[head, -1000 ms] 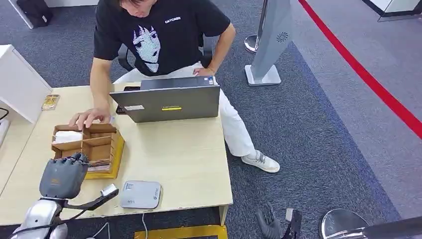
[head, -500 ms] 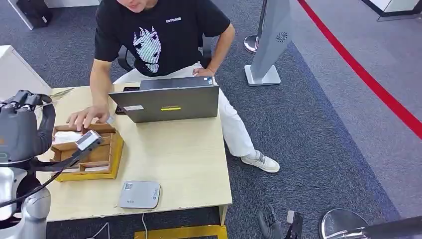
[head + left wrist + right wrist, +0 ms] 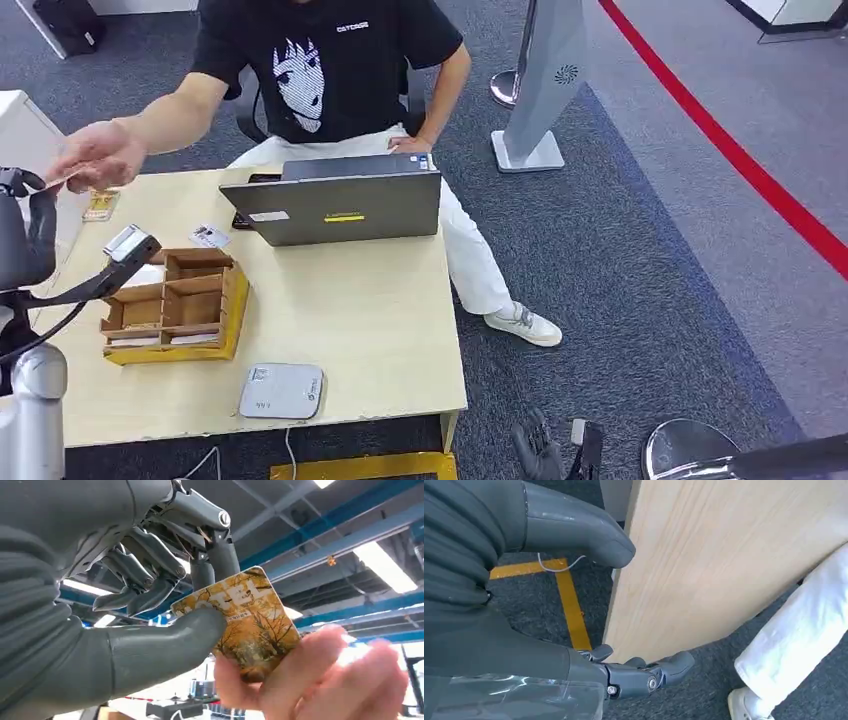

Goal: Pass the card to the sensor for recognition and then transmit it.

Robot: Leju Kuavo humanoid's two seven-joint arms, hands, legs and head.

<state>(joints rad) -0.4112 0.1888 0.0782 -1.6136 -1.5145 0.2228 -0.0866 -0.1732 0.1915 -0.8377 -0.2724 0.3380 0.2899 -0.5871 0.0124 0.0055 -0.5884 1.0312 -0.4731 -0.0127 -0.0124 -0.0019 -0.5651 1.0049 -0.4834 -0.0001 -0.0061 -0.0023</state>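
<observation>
In the left wrist view my left hand (image 3: 120, 575) pinches a yellow card with an autumn-tree print (image 3: 252, 617) between thumb and fingers. A person's hand (image 3: 325, 680) grips the card's other end. In the head view my left hand (image 3: 22, 240) is raised at the table's far left, and the person's hand (image 3: 98, 155) reaches to it. The flat grey sensor (image 3: 281, 390) lies near the table's front edge. My right hand (image 3: 545, 450) hangs low beside the table with fingers (image 3: 649, 675) apart and nothing in it.
A compartmented cardboard box (image 3: 175, 300) sits on the wooden table (image 3: 370, 310). Behind it stand a grey laptop (image 3: 335, 205), a small white card (image 3: 210, 236) and another yellow card (image 3: 100, 205). The person sits behind the table. A white cabinet (image 3: 25, 130) is at far left.
My left arm rose from the box to the far left with the card. The person's hand left the box, reached over and took hold of the card's free end.
</observation>
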